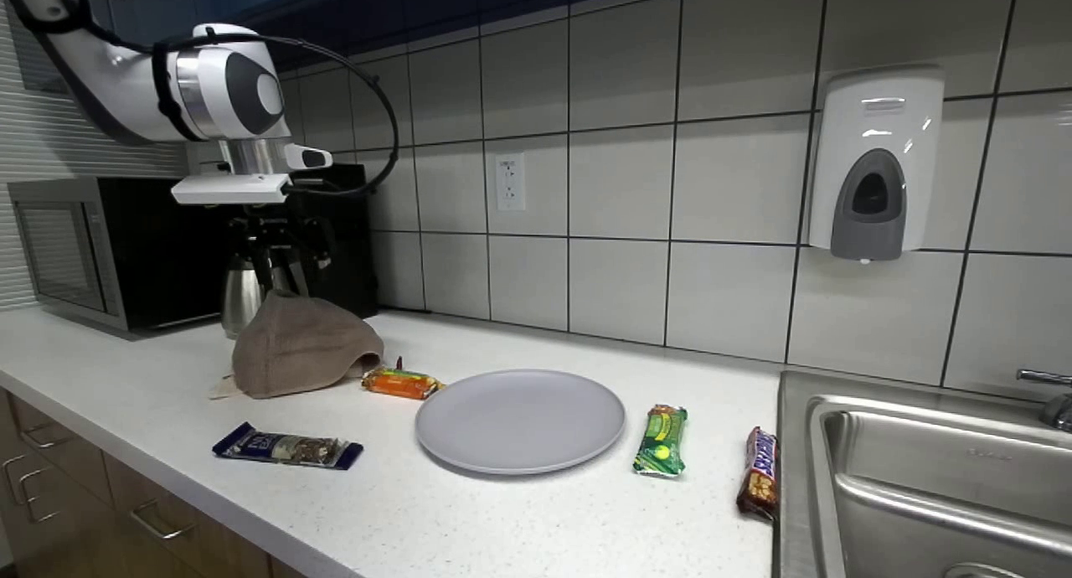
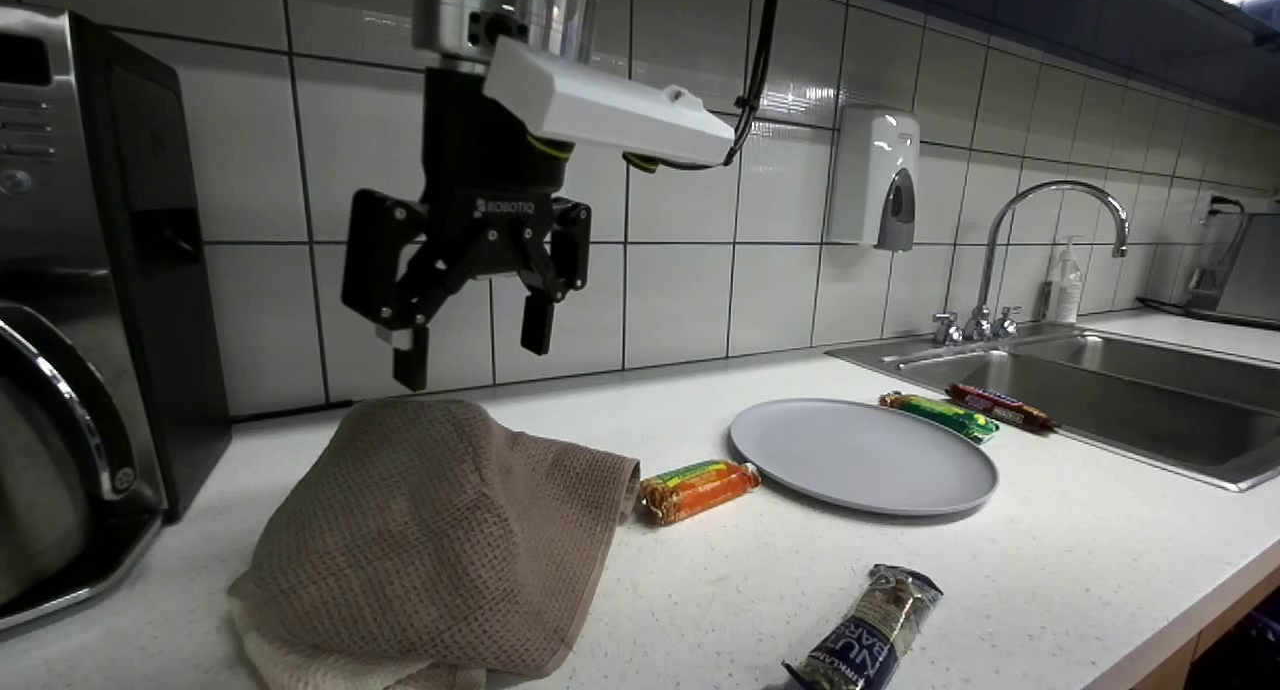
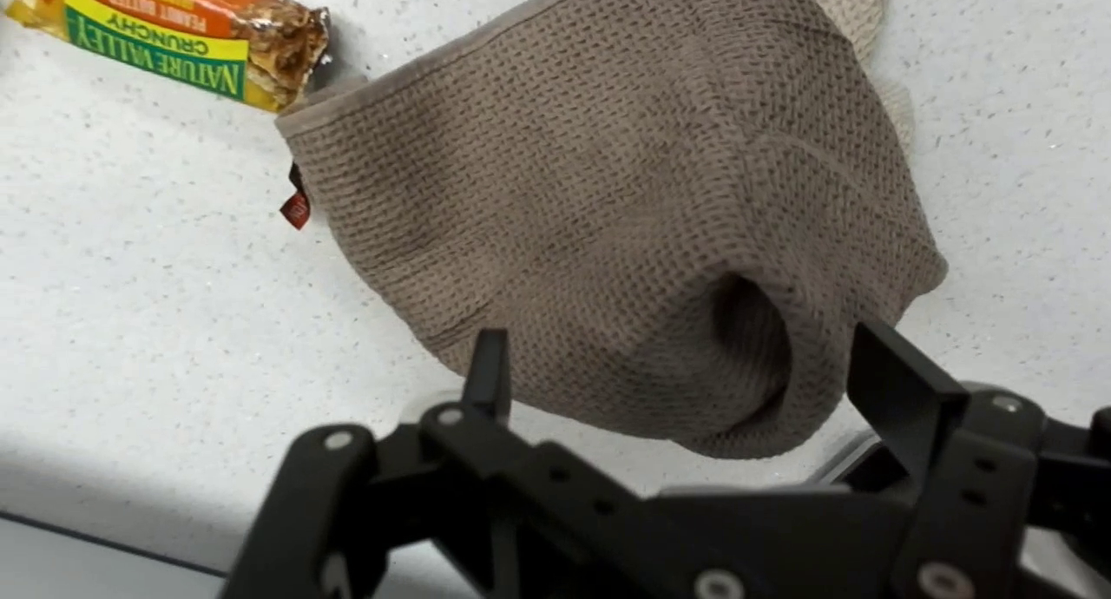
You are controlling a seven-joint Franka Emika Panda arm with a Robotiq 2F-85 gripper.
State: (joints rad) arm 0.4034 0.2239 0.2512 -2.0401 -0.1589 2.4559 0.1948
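Note:
My gripper (image 2: 474,342) is open and empty above a brown waffle-weave towel (image 2: 430,530). In an exterior view a small gap shows between the fingertips and the towel's raised top. In the wrist view the towel (image 3: 590,200) lies bunched, with a hollow fold between the open fingers (image 3: 677,356). A small dark red tag shows at its edge. An orange Nature Valley bar (image 3: 165,35) lies by the towel's corner and also shows in an exterior view (image 1: 402,384). A grey plate (image 1: 519,419) lies beyond the bar. Whether something is under the towel is hidden.
A dark blue nut bar (image 1: 289,448) lies near the counter's front edge. A green bar (image 1: 662,440) and a Snickers bar (image 1: 760,473) lie between plate and sink (image 1: 800,444). A microwave (image 1: 167,260) and steel carafe (image 1: 243,297) stand behind the towel. A tiled wall backs the counter.

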